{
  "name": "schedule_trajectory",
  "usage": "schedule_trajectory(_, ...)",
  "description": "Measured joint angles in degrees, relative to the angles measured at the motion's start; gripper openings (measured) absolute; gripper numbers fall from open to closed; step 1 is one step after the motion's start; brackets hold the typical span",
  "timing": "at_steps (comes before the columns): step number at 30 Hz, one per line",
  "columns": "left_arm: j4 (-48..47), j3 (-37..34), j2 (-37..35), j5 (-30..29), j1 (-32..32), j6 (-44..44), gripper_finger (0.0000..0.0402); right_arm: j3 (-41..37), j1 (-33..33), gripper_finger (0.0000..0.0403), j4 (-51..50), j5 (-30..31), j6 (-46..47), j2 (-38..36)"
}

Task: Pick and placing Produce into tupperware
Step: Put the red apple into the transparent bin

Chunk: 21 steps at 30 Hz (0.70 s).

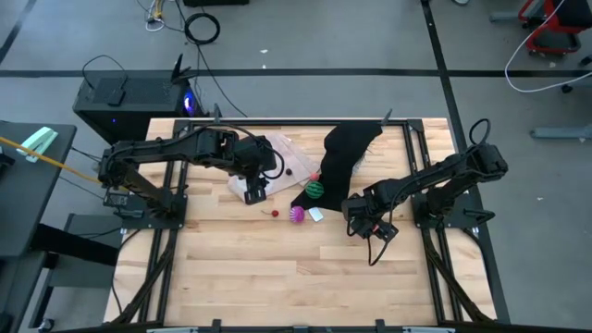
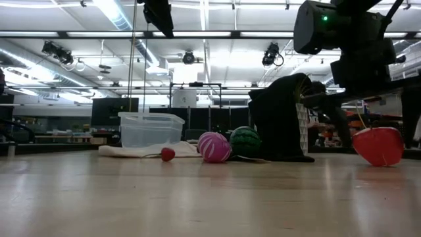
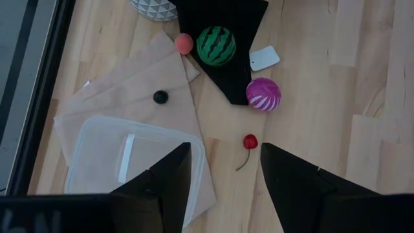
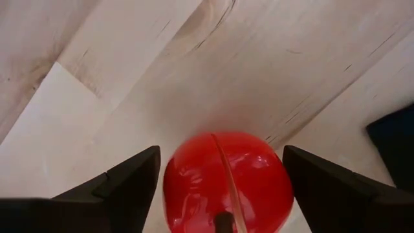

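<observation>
Straddling the red ball-like fruit [image 4: 228, 183] with my right gripper [image 4: 223, 184], I have the fingers spread wide on either side of it and not yet touching; it sits on the bare table [image 1: 277, 277] on my right side, well apart from the tupperware [image 3: 132, 162]. I judge this the pick step for that piece: next I must close squarely on its round, glossy body, which could squirt out sideways, then lift and carry it across. The tupperware sits on the beige cloth beneath my left gripper [image 3: 226, 178], which hovers with its fingers parted and holding nothing. Between us lie the magenta-purple fruit [image 3: 263, 94], the green striped fruit [image 3: 216, 45] on the black cloth [image 3: 223, 16], a small cherry [image 3: 250, 142] and a tiny dark one [image 3: 160, 97]. A small white scrap [image 3: 264, 57] lies beside the cloth. I can read no brand, label or writing anywhere.
</observation>
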Motion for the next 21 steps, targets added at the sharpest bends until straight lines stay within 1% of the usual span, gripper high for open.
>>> schedule_trajectory(4,0.0,0.0,0.0,0.0,-0.01,0.0,0.0196,0.02,0.0,0.0304,-0.04,1.85,0.02,-0.04)
schedule_trajectory(9,0.0,0.0,0.0,0.0,0.0,0.0,0.0193,0.07,0.0,0.0283,-0.09,2.16,0.02,-0.09)
schedule_trajectory(16,0.0,0.0,0.0,0.0,-0.01,0.0,0.0192,0.03,0.0,0.0285,-0.05,2.48,0.22,-0.43)
schedule_trajectory(21,0.0,0.0,0.0,0.0,0.0,0.0,0.0192,2.19,-0.02,0.0283,-1.41,5.3,0.22,-2.38)
